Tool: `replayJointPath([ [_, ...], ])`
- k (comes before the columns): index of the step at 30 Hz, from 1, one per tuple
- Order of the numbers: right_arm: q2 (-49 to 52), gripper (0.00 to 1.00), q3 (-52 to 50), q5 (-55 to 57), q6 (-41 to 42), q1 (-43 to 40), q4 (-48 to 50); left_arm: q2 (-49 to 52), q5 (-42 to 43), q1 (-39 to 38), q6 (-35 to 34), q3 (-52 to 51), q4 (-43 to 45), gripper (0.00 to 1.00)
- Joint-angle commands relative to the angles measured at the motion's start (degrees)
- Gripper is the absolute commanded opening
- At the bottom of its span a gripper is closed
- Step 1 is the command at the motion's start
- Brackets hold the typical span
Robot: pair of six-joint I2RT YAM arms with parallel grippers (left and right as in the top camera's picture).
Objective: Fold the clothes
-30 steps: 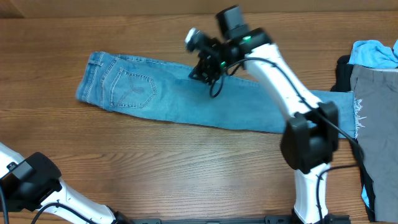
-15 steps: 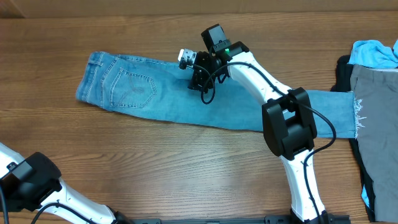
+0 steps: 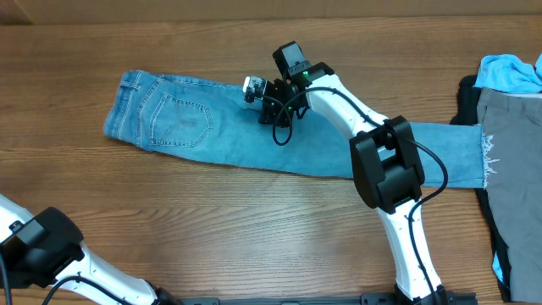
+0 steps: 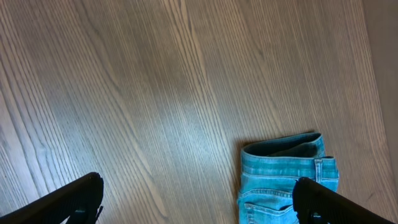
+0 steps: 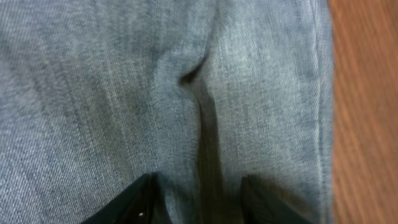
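My left gripper (image 4: 199, 202) hangs over the table (image 3: 254, 229) by the near left corner, fingers spread wide, nothing in them; further out the jeans (image 3: 220, 140) lie flat along the table, waistband to the left, legs running toward the right edge; my right gripper (image 5: 202, 202) sits on their far side, a ridge of denim between its half-parted fingers (image 5: 137, 202); honestly can't tell if it's pinched; a grey garment (image 3: 512, 161) lies at the right edge.
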Motion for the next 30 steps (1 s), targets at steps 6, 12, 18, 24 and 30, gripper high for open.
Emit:
replayJointPath([
  [6,0.72,0.3,-0.02,-0.07,-0.31,-0.2,-0.81,0.28,-0.24,-0.13,0.9,-0.31,-0.11,1.0],
  [12,0.33,0.04,1.64,-0.09,0.63,-0.2,-0.57,0.28,-0.24,-0.13,0.9,-0.31,-0.11,1.0],
  [18,-2.29,0.04,2.43,-0.04,0.57,-0.2,-0.02,0.28,-0.24,-0.13,0.92,-0.31,-0.11,1.0],
  [24,-4.63,0.04,2.78,0.0,0.57,-0.2,0.2,0.28,-0.24,-0.11,0.9,-0.31,-0.11,1.0],
  [30,-5.99,0.04,2.78,0.15,0.57,-0.2,-0.02,0.28,-0.24,-0.11,0.9,-0.31,-0.11,1.0],
])
